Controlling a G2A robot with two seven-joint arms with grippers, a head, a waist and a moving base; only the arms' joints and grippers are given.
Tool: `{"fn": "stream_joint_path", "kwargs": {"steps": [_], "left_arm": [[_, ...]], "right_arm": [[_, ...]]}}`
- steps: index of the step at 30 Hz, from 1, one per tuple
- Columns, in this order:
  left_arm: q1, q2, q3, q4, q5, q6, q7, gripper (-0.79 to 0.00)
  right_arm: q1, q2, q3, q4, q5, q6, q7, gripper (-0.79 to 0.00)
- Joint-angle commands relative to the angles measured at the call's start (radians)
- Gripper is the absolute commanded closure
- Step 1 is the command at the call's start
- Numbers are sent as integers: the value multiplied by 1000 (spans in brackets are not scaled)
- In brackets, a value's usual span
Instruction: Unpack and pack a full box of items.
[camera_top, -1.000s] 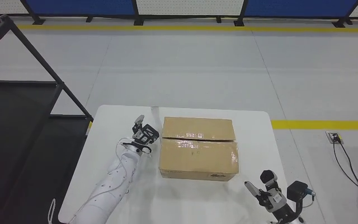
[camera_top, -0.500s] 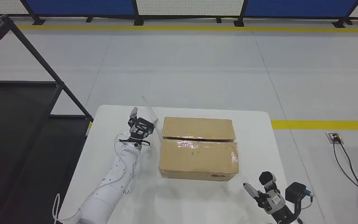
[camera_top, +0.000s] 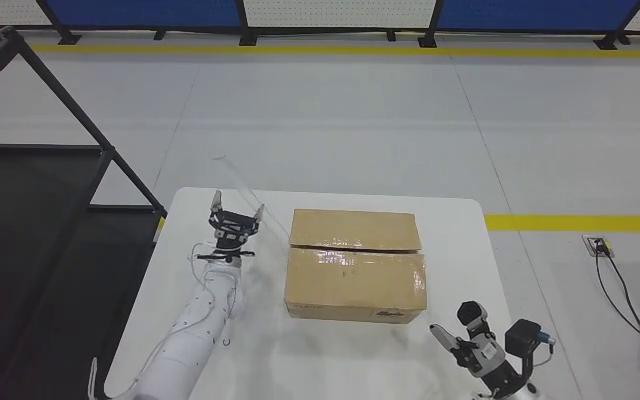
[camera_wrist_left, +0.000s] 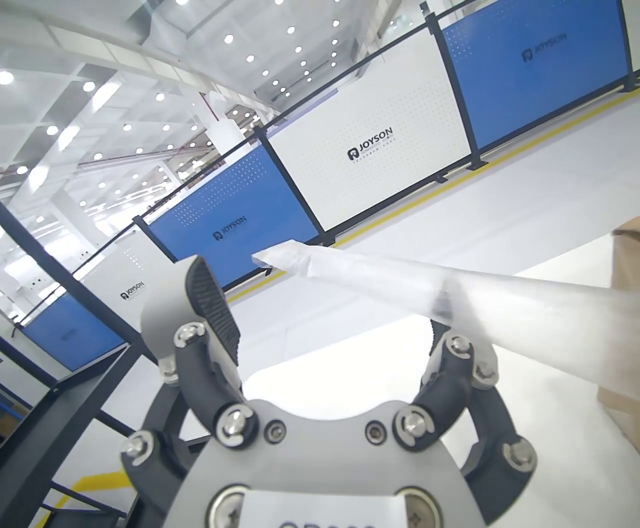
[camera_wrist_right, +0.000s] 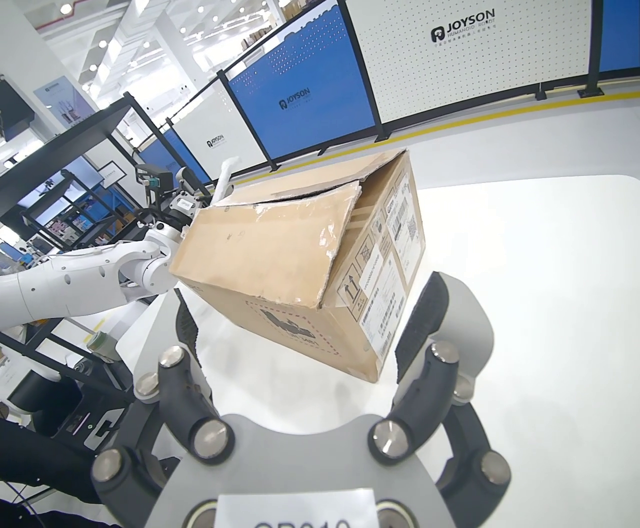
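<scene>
Seemingly unsealing: box (camera_top: 355, 265) on the table (camera_top: 450, 230), flaps down. Left gripper (camera_top: 237, 206), spread beside its left end, has tape strip (camera_wrist_left: 500, 300) stuck to one finger (not pinched); right gripper (camera_top: 455, 325) spread off its near corner. Next: shed tape, lift flaps.

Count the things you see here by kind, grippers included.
cardboard box: 1
strip of clear tape: 1
grippers: 2, the left gripper and the right gripper
Total: 4
</scene>
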Motion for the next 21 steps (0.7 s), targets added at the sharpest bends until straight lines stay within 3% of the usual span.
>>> {"fn": "stream_joint_path", "kwargs": {"steps": [1,12,21], "left_arm": [[12,7,-15,-6,-7,7,12,-785],[118,47,-109,-94,-63,50,18,-785],[237,89,-189,-248,-41,87,-74,-785]], "right_arm": [[8,0,-3,2,-2,-6,4,-785],[42,2,-11,5,-4,-29,41,-785],[71,5,-23,-4,-13,-44,74,-785]]}}
